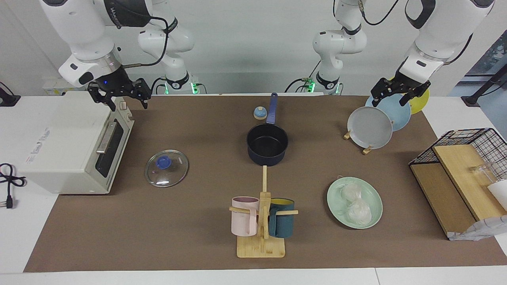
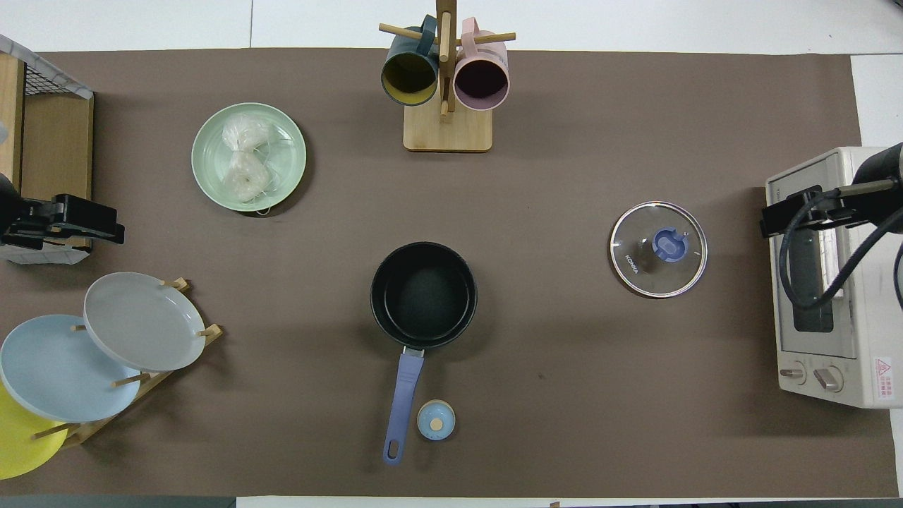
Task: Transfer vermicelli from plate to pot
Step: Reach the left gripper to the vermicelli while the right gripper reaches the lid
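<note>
The vermicelli (image 1: 355,204), a lumpy translucent white clump, lies on the round mint plate (image 1: 372,196), well apart from the empty dark pot (image 1: 267,144) across bare brown tabletop (image 1: 190,233). The left gripper (image 1: 400,93) hangs near the plate rack (image 1: 368,149) and the right gripper (image 1: 121,97) over the toaster oven (image 1: 67,146), both with fingers apart and empty.

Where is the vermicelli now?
The vermicelli lies on the plate, toward the left arm's end of the table, farther from the robots than the pot.

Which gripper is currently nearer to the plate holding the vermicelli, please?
Left. The left gripper hangs near the plate rack, at the plate's end; the right gripper is over the toaster oven.
</note>
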Robot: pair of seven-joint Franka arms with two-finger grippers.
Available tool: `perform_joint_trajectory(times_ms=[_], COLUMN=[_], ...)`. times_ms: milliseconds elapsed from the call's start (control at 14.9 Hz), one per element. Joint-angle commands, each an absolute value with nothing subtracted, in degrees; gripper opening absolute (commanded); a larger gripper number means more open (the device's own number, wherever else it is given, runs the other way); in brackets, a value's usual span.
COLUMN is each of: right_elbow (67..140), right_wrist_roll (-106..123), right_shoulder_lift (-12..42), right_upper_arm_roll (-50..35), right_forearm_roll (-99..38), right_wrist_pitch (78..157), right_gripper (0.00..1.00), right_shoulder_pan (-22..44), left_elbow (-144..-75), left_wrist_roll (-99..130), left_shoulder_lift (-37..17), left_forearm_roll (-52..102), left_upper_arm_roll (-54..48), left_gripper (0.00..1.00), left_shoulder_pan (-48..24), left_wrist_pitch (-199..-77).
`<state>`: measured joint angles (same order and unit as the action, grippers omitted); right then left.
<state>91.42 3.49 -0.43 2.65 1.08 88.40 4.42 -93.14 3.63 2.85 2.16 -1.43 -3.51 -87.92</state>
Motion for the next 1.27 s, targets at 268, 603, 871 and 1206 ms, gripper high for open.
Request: perform_joint_trajectory(times_ms=[268, 603, 871, 1206], right_elbow=[104.65, 111.35, 119.34, 119.44], right_wrist_roll=[4.66, 4.57, 5.10, 5.36], right_shoulder_lift=[-0.27, 5.52, 6.76, 10.37], right_upper_arm_roll=[2.46, 2.46, 2.46, 2.46], right_forearm_roll=[0.00, 0.00, 0.00, 0.09], right_wrist_pitch=[105.52, 119.25, 129.79, 130.52], right_gripper=[1.00, 1.00, 1.00, 1.00], right_shoulder_pan=[4.57, 6.33, 6.50, 6.33], left_elbow=[-96.24, -97.38, -96.16, -92.21], left_wrist_roll=[6.05, 5.98, 5.89, 5.89], left_shoulder_lift=[4.22, 1.16, -7.09, -20.97], left_forearm_roll=[0.79, 1.05, 1.23, 2.72], left_upper_arm_roll=[-1.58, -1.76, -1.85, -2.11], left_gripper=[1.00, 1.00, 1.00, 1.00], left_shoulder_pan=[-4.04, -4.65, -5.97, -5.89], left_wrist_pitch=[-93.33, -95.70, -102.63, -113.37])
